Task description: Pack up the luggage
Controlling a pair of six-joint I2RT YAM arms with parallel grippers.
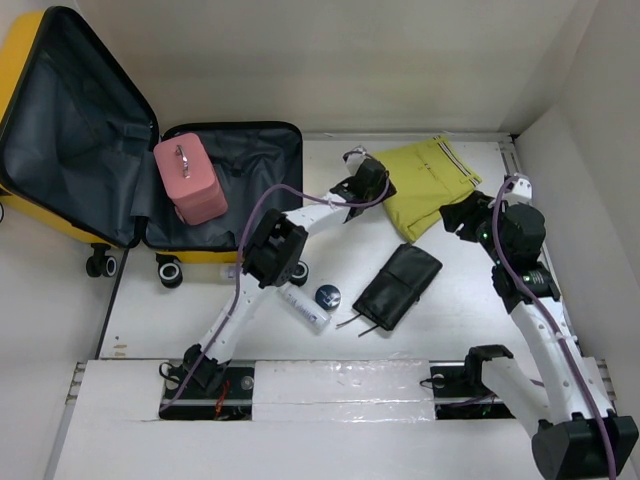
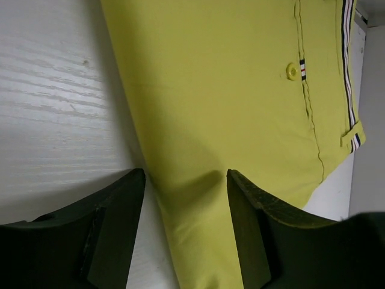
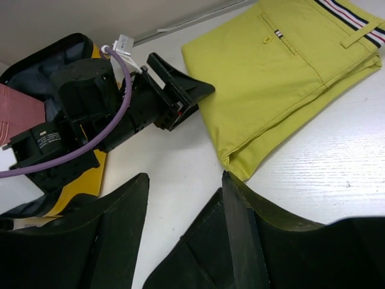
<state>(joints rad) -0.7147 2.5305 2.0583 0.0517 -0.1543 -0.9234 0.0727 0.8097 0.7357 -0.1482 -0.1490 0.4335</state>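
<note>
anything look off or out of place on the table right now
Nothing spilled or damaged. The folded yellow-green trousers, black fabric pouch, white tube and small round dark-blue tin lie loose on the white table; only the pink box case sits in the open yellow suitcase.

Looks like a robot test cell in a lab, not a home: bare white bench (image 1: pixel 470 310) of painted wood grain, boxed in by plain white walls (image 1: pixel 590 110) rising straight from its far and right edges. Two cabled arms bolted to a rail (image 1: pixel 340 385) at the bench's near edge, purple cable (image 1: pixel 255 215) looping over the left arm (image 1: pixel 275 250).
</note>
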